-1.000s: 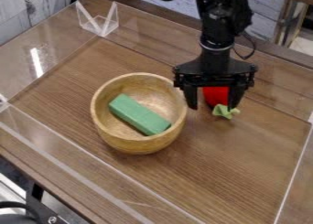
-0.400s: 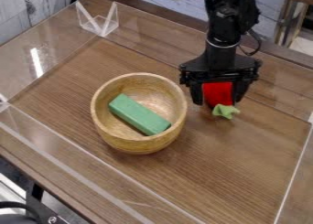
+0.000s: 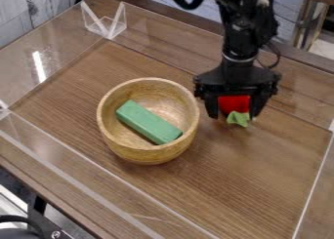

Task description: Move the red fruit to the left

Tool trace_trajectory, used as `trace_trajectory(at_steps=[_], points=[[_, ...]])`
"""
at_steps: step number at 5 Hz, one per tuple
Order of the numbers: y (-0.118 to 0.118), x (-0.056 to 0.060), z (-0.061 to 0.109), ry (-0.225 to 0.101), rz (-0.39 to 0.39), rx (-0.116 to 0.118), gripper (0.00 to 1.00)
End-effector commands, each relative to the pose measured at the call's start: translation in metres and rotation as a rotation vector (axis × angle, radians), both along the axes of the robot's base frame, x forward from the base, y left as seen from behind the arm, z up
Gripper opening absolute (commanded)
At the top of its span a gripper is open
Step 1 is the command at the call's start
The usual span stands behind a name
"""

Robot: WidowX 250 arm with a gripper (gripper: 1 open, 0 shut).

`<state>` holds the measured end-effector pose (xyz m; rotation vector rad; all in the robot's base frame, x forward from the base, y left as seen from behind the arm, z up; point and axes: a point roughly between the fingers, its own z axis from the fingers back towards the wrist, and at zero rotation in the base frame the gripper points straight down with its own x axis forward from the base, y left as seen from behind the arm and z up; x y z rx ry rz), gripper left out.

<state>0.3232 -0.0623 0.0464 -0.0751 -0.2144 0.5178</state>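
Note:
The red fruit (image 3: 235,104) is a small glossy red toy with a light green leafy cap, lying on the wooden table right of the bowl. My gripper (image 3: 236,100) hangs straight over it, pointing down, with its black fingers (image 3: 206,99) open on either side of the fruit. The fingers straddle the fruit; I cannot tell whether they touch it. Part of the fruit is hidden behind the gripper, and the green cap pokes out at the lower right.
A wooden bowl (image 3: 128,145) holding a green rectangular block (image 3: 147,123) stands left of the fruit. Clear plastic walls (image 3: 39,72) fence the table on all sides. A clear stand (image 3: 104,21) sits at the back left.
The gripper has shifted slightly right and down around the fruit, staying open. The fruit, bowl and block have not moved.

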Motion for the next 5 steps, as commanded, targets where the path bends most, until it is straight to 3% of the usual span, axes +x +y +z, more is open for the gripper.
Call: trace_trajectory(at_steps=[1,2,4,5], points=[[-0.002,0.007,0.018,-0.052,-0.022,0.0,1.0],[0.001,0.008,0.023,-0.056,-0.034,0.001,1.0],[-0.002,0.021,0.037,-0.064,-0.013,-0.002,1.0],[-0.006,0.026,0.023,-0.058,0.022,0.004,0.0]])
